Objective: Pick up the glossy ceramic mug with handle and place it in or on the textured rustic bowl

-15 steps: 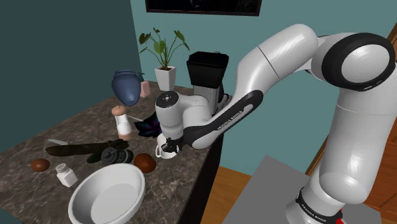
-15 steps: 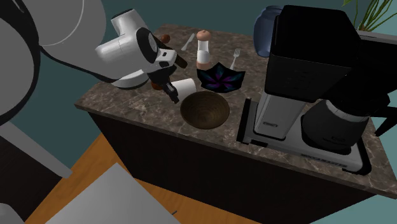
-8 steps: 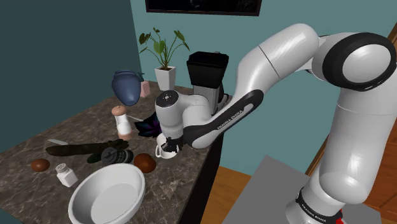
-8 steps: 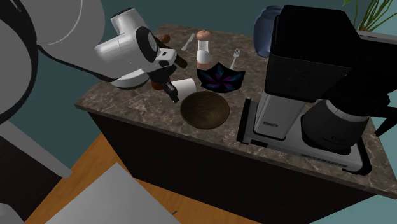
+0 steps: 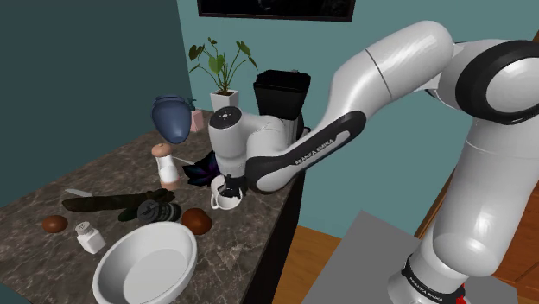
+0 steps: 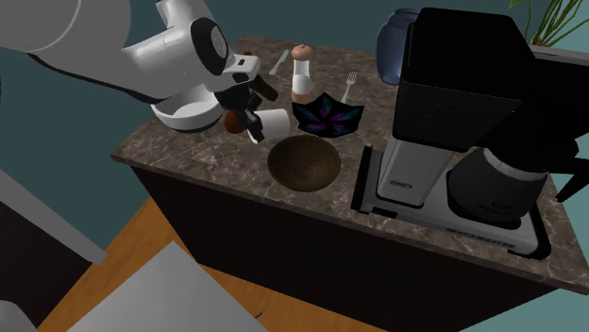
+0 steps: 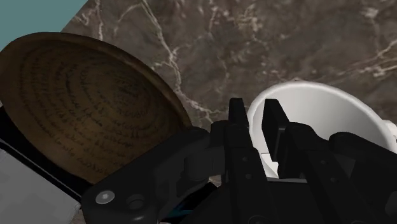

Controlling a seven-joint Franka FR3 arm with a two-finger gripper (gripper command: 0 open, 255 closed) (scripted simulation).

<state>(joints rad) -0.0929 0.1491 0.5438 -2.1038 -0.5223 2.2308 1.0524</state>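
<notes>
Stretching out dark and white-veined, the stone counter (image 6: 217, 156) ends in a front edge close to the brown bowl (image 6: 303, 162), with a black coffee maker (image 6: 453, 85) just beside that bowl. A large smooth white bowl (image 5: 142, 268) sits near the counter's corner. The brown bowl is shallow and ringed with fine ridges. Just beside its rim is the glossy white mug (image 6: 272, 123), its wall clamped between the fingers of the gripper (image 7: 254, 109). Bare stone lies around it.
</notes>
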